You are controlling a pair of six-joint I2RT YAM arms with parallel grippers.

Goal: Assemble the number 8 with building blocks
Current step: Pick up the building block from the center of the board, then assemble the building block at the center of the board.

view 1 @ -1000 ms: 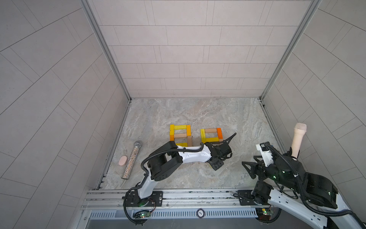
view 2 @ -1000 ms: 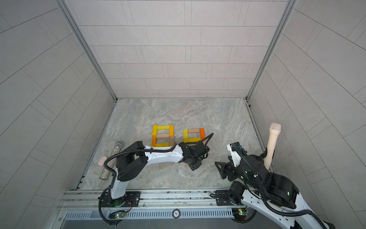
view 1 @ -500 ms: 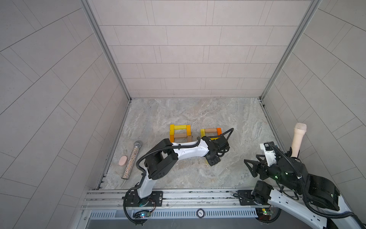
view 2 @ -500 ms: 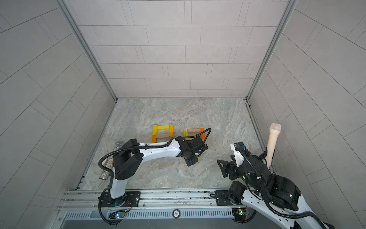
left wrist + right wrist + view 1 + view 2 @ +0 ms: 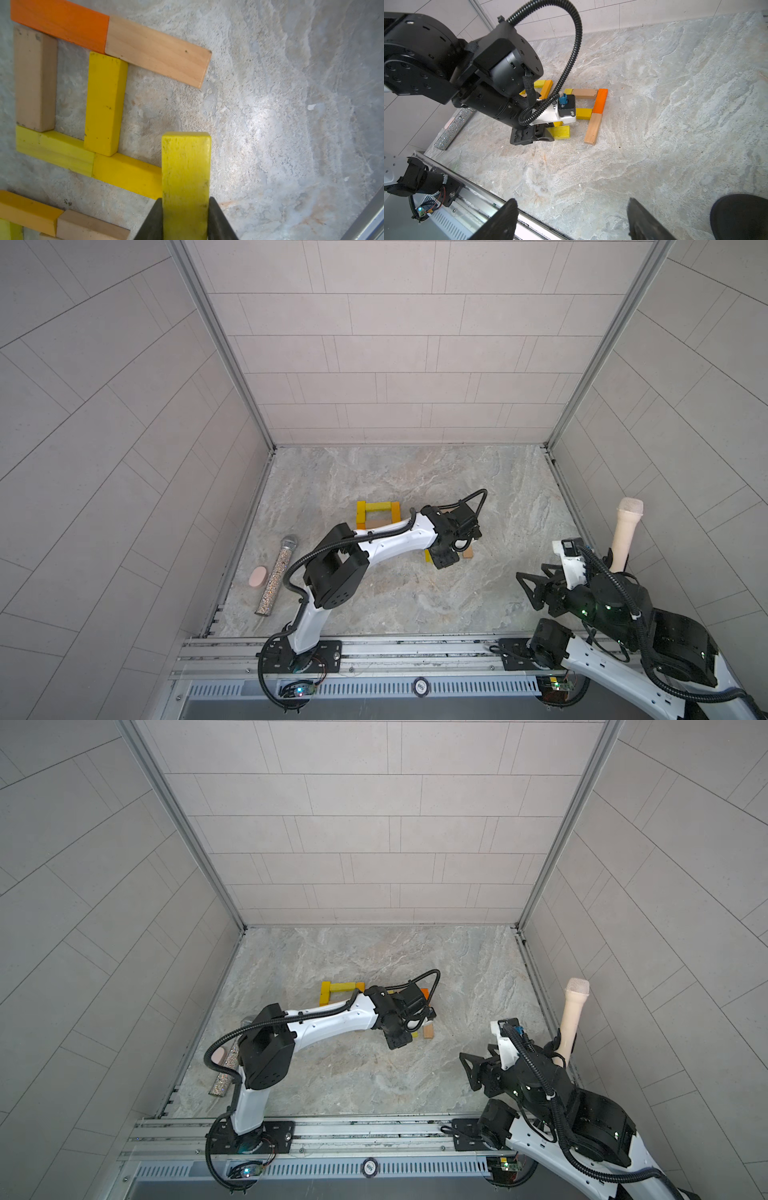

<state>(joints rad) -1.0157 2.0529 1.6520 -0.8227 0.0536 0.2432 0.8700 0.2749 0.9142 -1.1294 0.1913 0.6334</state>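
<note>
Marble table [image 5: 415,472] carries the unfinished number 8 [image 5: 106,99]; my left end effector [image 5: 185,204] grips a yellow block [image 5: 186,164] at its open end. Next, I reckon: lay it across the gap. Aside, the right end effector [image 5: 571,201] gapes empty.

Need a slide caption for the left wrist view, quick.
Left gripper clamps a yellow block at the open end of an unfinished figure of yellow, orange and tan blocks.

A glittery silver cylinder [image 5: 277,574] is seen lying on the marbled floor [image 5: 415,472] at nine o'clock, a pink oval pad [image 5: 258,576] just beside it. A cream microphone-shaped cylinder [image 5: 624,533] is propped at three o'clock.
</note>
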